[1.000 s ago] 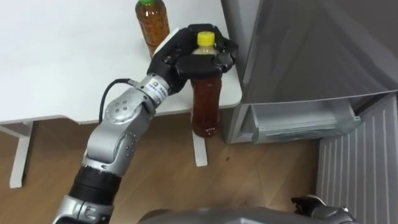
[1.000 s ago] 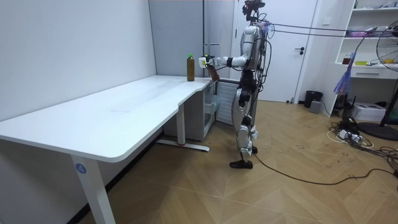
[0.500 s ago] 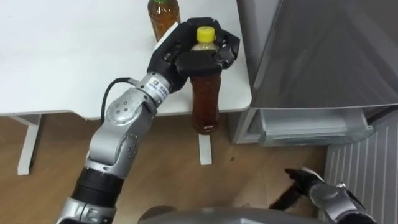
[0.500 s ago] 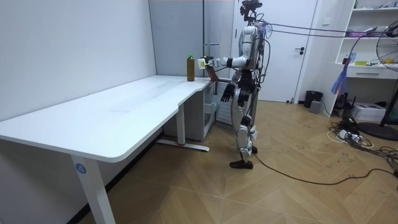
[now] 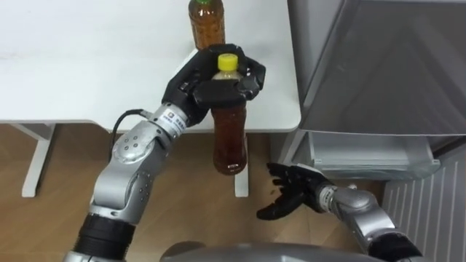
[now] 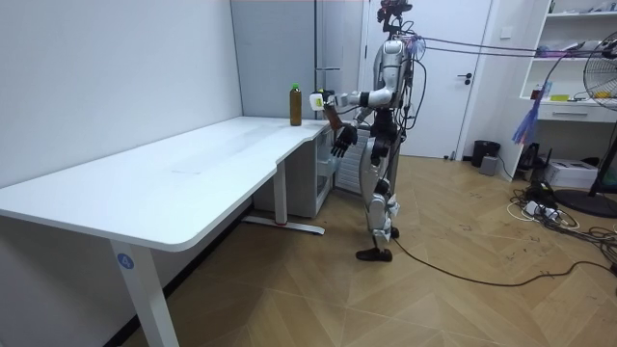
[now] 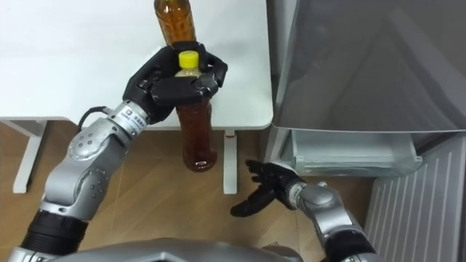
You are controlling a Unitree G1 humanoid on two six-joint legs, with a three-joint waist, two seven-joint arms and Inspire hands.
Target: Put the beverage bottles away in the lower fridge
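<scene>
One drink (image 5: 206, 22) stands on the white table (image 5: 73, 65); left hand (image 5: 191, 81) clamps yellow-capped bottle (image 5: 229, 138), right hand's (image 5: 300, 191) fingers apart.

Yellow-capped brown bottle (image 5: 229, 142), white table (image 5: 73, 58)

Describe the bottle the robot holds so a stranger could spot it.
At the corner of the white desk beside the grey fridge, the left hand grips a brown-drink bottle by its neck. It has a yellow cap and hangs off the edge; the other bottle stands on the desk.
</scene>
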